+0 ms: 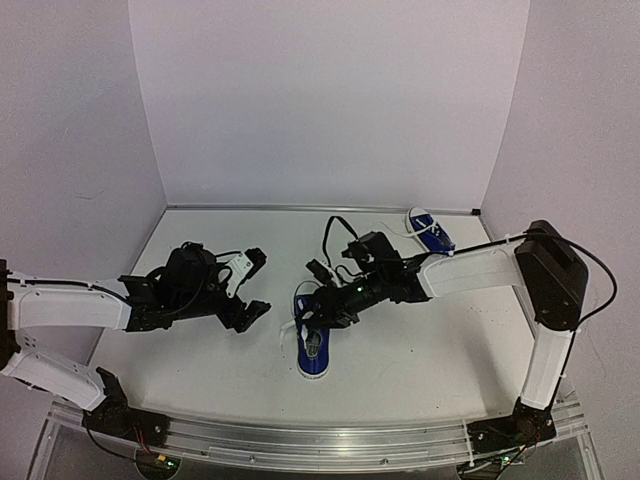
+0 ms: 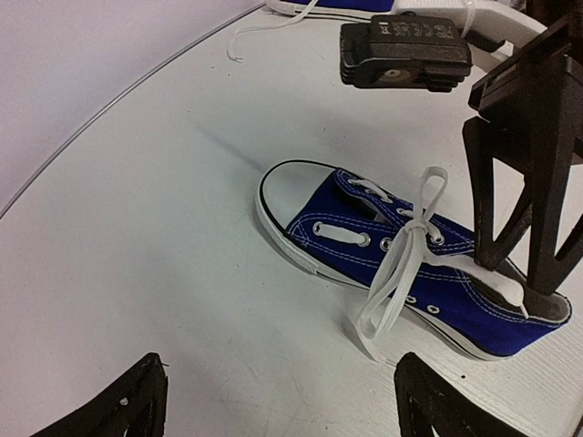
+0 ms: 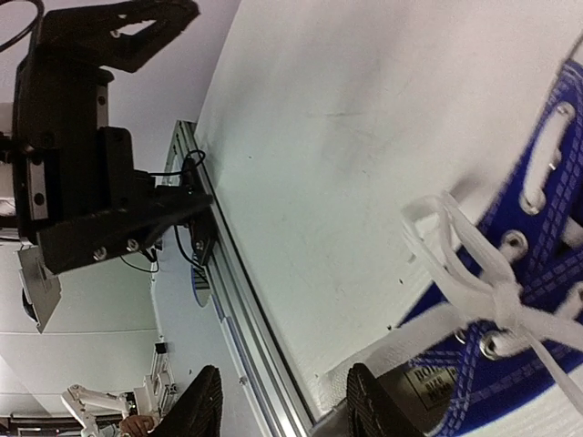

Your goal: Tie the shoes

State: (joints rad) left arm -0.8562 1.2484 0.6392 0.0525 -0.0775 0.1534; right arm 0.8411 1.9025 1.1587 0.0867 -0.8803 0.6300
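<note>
The near shoe (image 1: 313, 350) (image 2: 364, 241) is a blue sneaker lying toe toward the back wall. Its white laces (image 2: 398, 264) (image 3: 483, 282) cross in a loose knot, and one loop droops over the side onto the table. My right gripper (image 1: 312, 318) (image 2: 519, 259) (image 3: 287, 410) hangs over the heel, open, with one finger (image 3: 369, 405) down in the shoe's opening and the other outside it. My left gripper (image 1: 250, 288) (image 2: 282, 410) is wide open and empty, left of the shoe, a short way off the drooping loop. The second shoe (image 1: 430, 230) (image 2: 337, 5) lies at the back right.
An aluminium rail (image 1: 320, 445) (image 3: 246, 337) runs along the table's near edge. White walls close in the back and both sides. The far shoe's lace (image 2: 264, 23) trails across the table to the left.
</note>
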